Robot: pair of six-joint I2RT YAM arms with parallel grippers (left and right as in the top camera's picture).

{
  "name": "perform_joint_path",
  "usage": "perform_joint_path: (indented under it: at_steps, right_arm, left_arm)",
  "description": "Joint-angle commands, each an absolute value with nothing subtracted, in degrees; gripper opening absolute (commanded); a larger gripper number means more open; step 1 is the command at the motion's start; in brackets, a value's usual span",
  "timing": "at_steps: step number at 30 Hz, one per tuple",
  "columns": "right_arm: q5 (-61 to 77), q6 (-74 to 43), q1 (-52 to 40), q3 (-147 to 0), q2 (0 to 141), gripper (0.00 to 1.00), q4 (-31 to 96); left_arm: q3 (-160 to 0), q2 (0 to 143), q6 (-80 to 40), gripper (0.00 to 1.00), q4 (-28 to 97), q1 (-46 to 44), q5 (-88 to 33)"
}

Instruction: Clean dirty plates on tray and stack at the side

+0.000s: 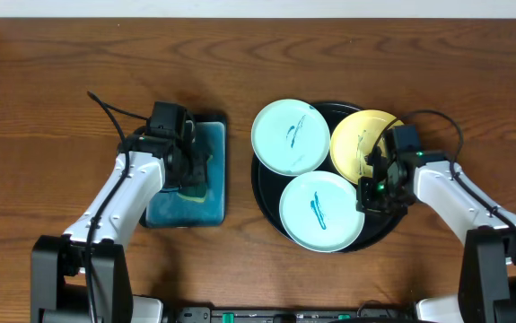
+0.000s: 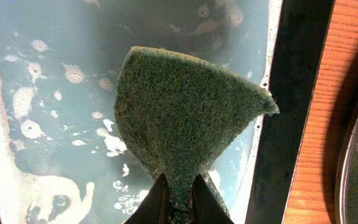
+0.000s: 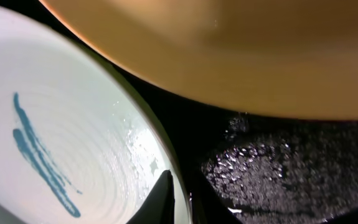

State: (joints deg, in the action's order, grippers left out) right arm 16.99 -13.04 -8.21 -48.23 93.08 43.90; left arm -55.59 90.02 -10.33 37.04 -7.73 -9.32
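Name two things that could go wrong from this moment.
The sponge pinched in the left gripper hangs over the soapy basin; it may drip on the wooden table on its way to the tray. The right gripper sits close between the yellow plate and the nearer mint plate; moving could knock either.

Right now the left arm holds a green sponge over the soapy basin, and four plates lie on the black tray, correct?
Three plates, not four: the overhead view shows two mint-white and one yellow on the tray. The rest stands.
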Motion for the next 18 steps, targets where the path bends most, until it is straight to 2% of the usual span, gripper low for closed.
perform_joint_path:
  at_steps: [1, 4, 18]
  right_arm:
    - [17.0, -13.3, -9.4, -46.2, 93.6, 0.06, 42.7]
    - [17.0, -13.3, -9.5, -45.4, 93.6, 0.02, 41.8]
    - [17.0, -13.3, -9.5, -45.3, 93.6, 0.01, 40.5]
  left_arm:
    - [-55.0, 89.9, -10.4, 0.08, 37.1, -8.0, -10.0]
    - [-55.0, 89.9, -10.4, 0.08, 37.1, -8.0, -10.0]
    - [-55.0, 89.8, -10.4, 0.07, 37.1, -8.0, -10.0]
